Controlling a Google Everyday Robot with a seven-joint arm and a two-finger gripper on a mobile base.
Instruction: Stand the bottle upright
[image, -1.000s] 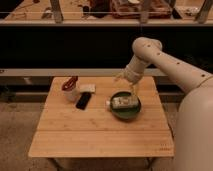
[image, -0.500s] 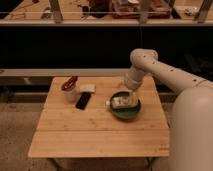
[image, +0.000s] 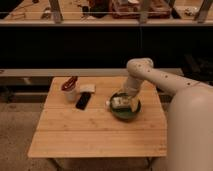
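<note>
Shows the gripper (image: 129, 96) low at the end of the white arm (image: 152, 75), fingers spread apart. Finds the bottle (image: 118, 102) lying on its side just beneath the gripper, on the green plate (image: 131, 115); cannot tell whether touching. Puts a white cup (image: 70, 93) with red items, a white block (image: 87, 88) and a flat black object (image: 83, 100) well off to the gripper's picture-left side, on the wooden table (image: 100, 135).
</note>
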